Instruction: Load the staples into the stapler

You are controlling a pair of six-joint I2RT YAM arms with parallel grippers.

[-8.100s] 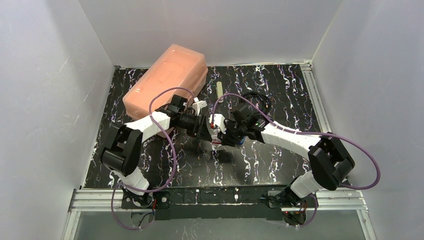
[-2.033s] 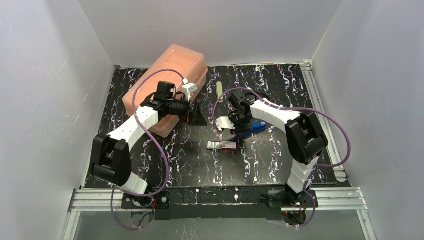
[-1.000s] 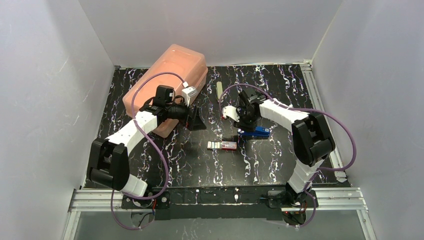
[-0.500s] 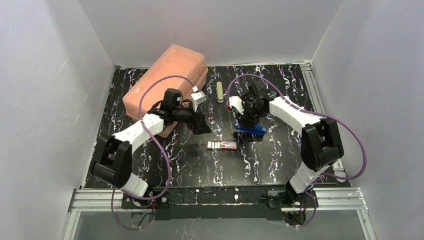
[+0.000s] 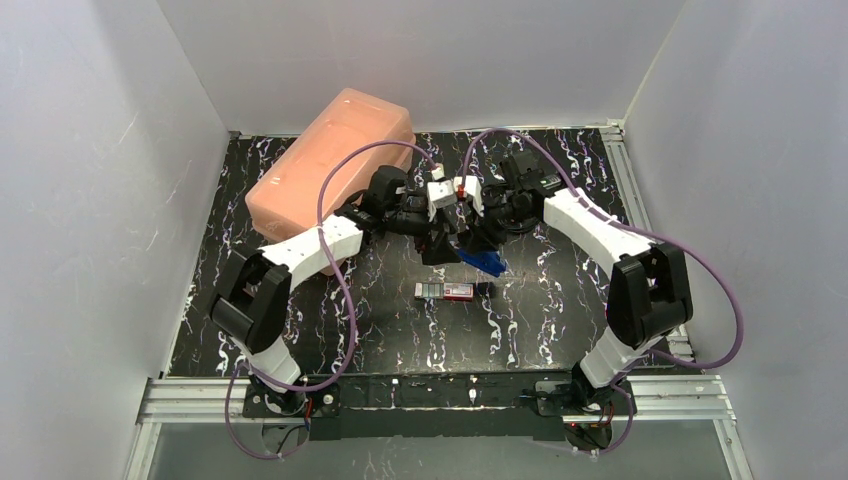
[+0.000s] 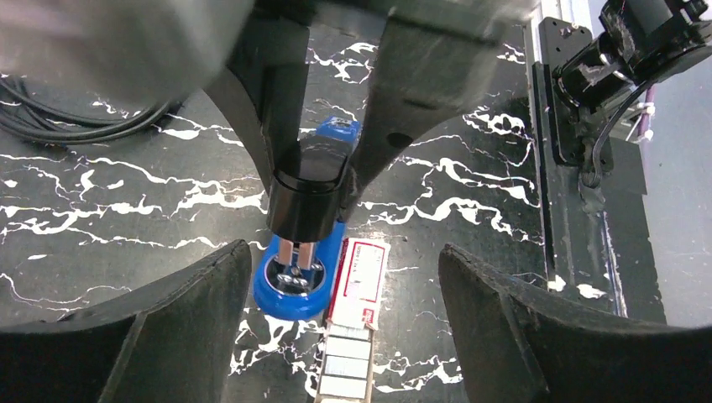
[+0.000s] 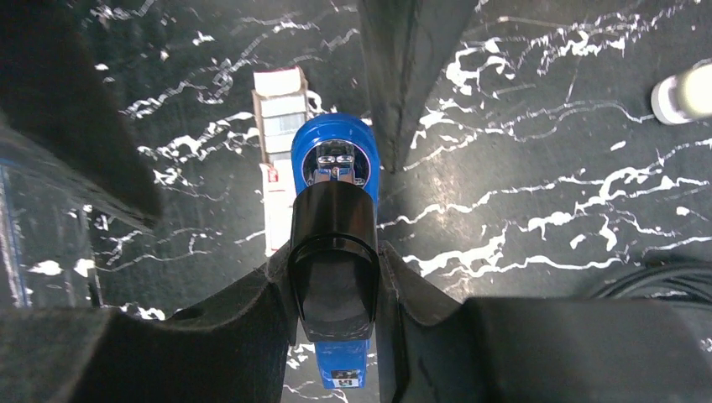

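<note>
The stapler (image 5: 483, 262) has a blue base and a black top. My right gripper (image 7: 333, 277) is shut on its black top (image 7: 332, 227), with the blue nose (image 7: 336, 155) pointing away from that camera. The staples (image 5: 446, 291) are a small pink-red box with its grey tray slid out, lying flat on the mat just in front of the stapler. The box also shows in the left wrist view (image 6: 359, 281) and in the right wrist view (image 7: 277, 180). My left gripper (image 6: 344, 336) is open and empty, hovering over the stapler's nose (image 6: 295, 281) and the box, its fingers (image 6: 159, 327) on either side of them.
A large salmon-pink plastic case (image 5: 335, 160) stands at the back left. A pale tube (image 7: 684, 92) and a coil of black cable (image 6: 50, 109) lie behind the arms. A metal rail (image 6: 562, 168) runs along the mat's edge.
My left arm has swung right from beside the pink case to meet the right gripper over the stapler. My right gripper has shifted the stapler slightly left. The staples box has not moved.
</note>
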